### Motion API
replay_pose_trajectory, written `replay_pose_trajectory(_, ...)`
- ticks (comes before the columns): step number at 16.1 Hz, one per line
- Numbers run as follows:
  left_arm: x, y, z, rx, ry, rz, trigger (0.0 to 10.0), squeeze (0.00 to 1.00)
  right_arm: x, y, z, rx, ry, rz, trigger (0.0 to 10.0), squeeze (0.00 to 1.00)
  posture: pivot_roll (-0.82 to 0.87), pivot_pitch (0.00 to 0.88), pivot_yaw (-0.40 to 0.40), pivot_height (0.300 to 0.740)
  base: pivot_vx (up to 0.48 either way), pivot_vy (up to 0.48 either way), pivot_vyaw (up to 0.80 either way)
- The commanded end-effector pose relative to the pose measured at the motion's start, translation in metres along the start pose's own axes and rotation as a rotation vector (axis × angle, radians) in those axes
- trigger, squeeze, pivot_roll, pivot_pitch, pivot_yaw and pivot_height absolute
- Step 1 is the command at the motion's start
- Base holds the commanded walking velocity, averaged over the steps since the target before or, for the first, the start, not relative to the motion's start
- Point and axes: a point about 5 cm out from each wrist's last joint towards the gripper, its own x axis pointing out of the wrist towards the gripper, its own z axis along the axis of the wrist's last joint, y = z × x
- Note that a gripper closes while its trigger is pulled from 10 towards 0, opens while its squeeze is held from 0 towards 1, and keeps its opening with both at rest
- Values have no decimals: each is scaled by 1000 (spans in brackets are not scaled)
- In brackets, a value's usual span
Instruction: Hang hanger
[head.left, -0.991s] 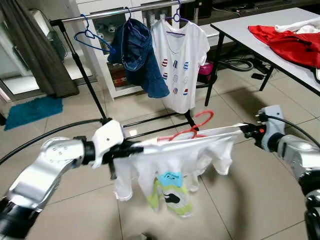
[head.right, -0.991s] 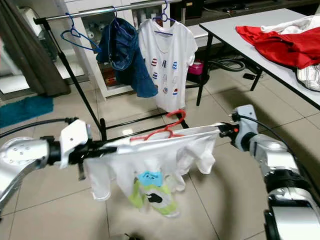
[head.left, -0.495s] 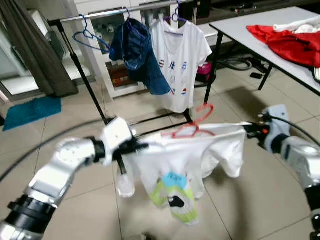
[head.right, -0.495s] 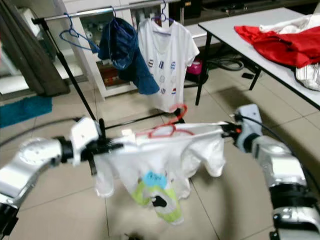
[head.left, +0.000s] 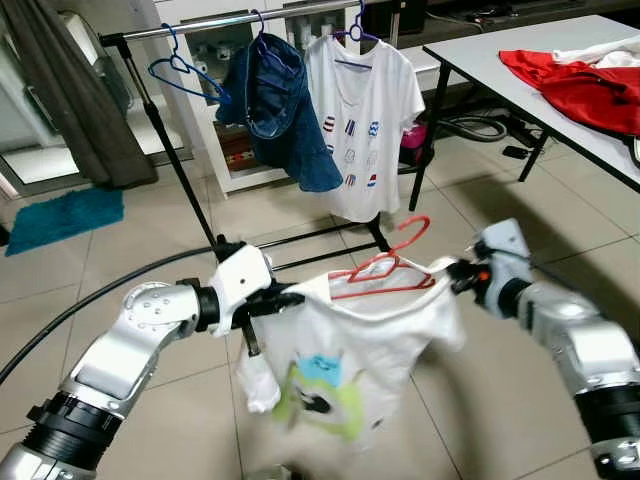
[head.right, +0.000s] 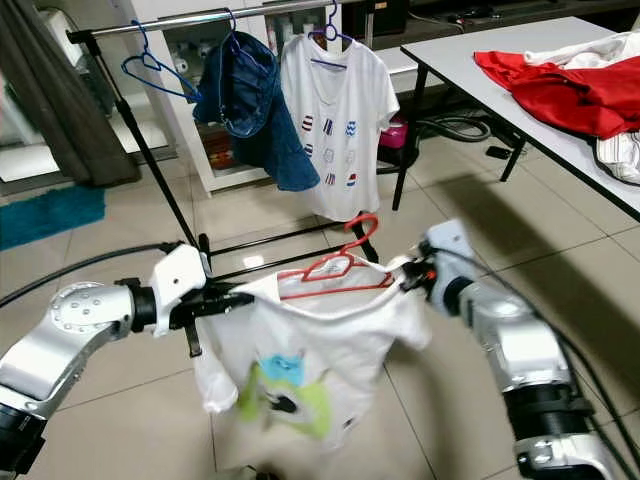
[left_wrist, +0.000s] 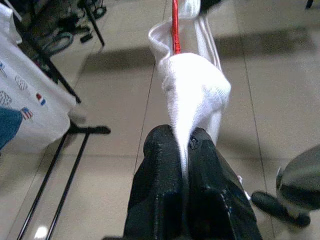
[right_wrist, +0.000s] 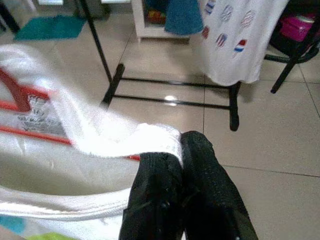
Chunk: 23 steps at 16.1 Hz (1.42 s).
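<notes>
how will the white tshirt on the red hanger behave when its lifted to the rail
The white t-shirt is likely floppy: it sags between the left gripper and the right gripper. It probably swings. The red hanger looks stiff.

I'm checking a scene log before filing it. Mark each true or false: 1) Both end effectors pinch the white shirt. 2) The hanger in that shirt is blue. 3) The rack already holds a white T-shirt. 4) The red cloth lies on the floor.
1) True: the left end effector and right end effector each grip the white shirt.
2) False: the hanger is red.
3) True: a white T-shirt hangs on the rack.
4) False: the red cloth lies on the table.
</notes>
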Motion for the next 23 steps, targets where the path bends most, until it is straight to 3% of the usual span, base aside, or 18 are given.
replay_pose_trajectory(1,-4,-4,8,9,-44,-24,0,0,3,6,6,-34,-7,10,0,0,-129,0,82,740,0,0,0)
replay_pose_trajectory(5,-15,-7,-12,45,95,-30,0,0,-1,-8,12,-56,-1,-48,0,0,-123,0,72,740,0,0,0)
replay_pose_trajectory(6,-18,-7,-15,40,113,-31,0,0,-4,-16,15,-63,-3,-72,0,0,-124,0,71,740,0,0,0)
replay_pose_trajectory(8,-17,-9,-16,47,128,-30,0,0,-3,-18,21,-76,-8,-67,0,0,-124,0,65,740,0,0,0)
replay_pose_trajectory(16,23,-6,4,18,-12,-6,0,0,5,12,15,-59,4,31,0,0,-133,0,71,740,0,0,0)
replay_pose_trajectory(18,27,-11,1,32,21,-45,0,0,6,15,16,-52,-4,31,0,0,-136,0,77,740,0,0,0)
replay_pose_trajectory(20,24,-4,-8,56,85,3,0,0,4,17,17,-50,-12,31,0,0,-136,0,77,740,0,0,0)
replay_pose_trajectory(22,21,5,-8,49,78,67,0,0,0,20,13,-57,-1,31,0,0,-135,0,71,740,0,0,0)
replay_pose_trajectory(23,17,11,-7,39,61,105,0,0,-2,21,9,-70,11,14,9059,0,-133,0,67,740,0,0,0)
